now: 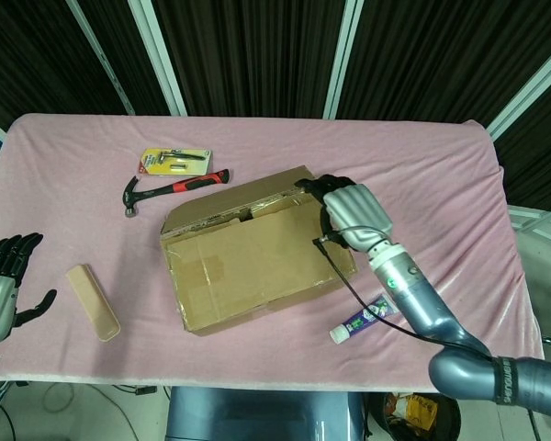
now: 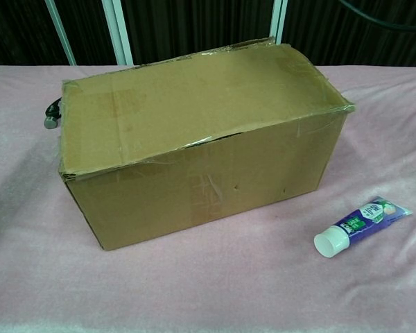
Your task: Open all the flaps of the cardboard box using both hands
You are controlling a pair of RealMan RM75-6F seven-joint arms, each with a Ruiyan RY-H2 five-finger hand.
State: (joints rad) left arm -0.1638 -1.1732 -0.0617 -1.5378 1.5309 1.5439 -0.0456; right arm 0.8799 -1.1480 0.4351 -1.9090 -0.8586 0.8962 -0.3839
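The cardboard box (image 1: 257,257) lies in the middle of the pink table, its top flaps taped down; the far flap is slightly lifted along the seam. In the chest view the box (image 2: 194,139) fills the middle and no hand touches it. My right hand (image 1: 354,213) shows large in the head view over the box's far right corner, its back up and its dark fingers (image 1: 320,186) pointing toward the flap edge, holding nothing. My left hand (image 1: 2,280) hangs open at the table's left front edge, well away from the box.
A red-handled hammer (image 1: 174,188) and a yellow blister pack (image 1: 174,163) lie behind the box on the left. A beige bar (image 1: 94,301) sits near the left hand. A toothpaste tube (image 1: 365,319) lies to the front right of the box.
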